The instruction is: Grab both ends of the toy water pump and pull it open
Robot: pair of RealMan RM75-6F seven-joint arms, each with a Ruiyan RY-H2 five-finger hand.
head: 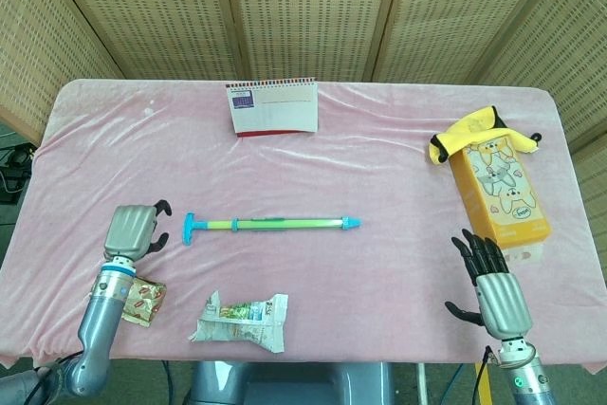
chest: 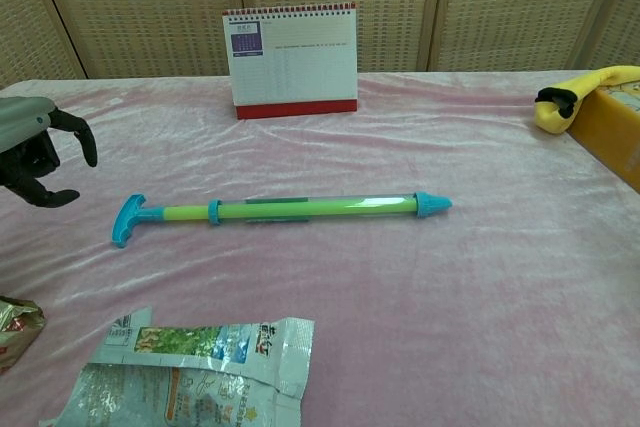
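The toy water pump [head: 272, 225] [chest: 280, 210] lies flat across the middle of the pink cloth, a green tube with a blue T-handle [head: 190, 229] [chest: 128, 219] at its left end and a blue nozzle [head: 350, 223] [chest: 431, 204] at its right end. My left hand [head: 131, 230] [chest: 38, 152] hovers just left of the T-handle, fingers curved downward and apart, holding nothing and not touching the pump. My right hand [head: 493, 284] stands open near the table's front right corner, far from the nozzle; the chest view does not show it.
A desk calendar [head: 272, 107] [chest: 292, 59] stands at the back centre. A yellow box [head: 498, 192] with a yellow item [head: 465, 135] on its far end sits at the right. A snack packet [head: 242, 322] [chest: 195, 370] and a foil wrapper [head: 139, 301] lie near the front edge.
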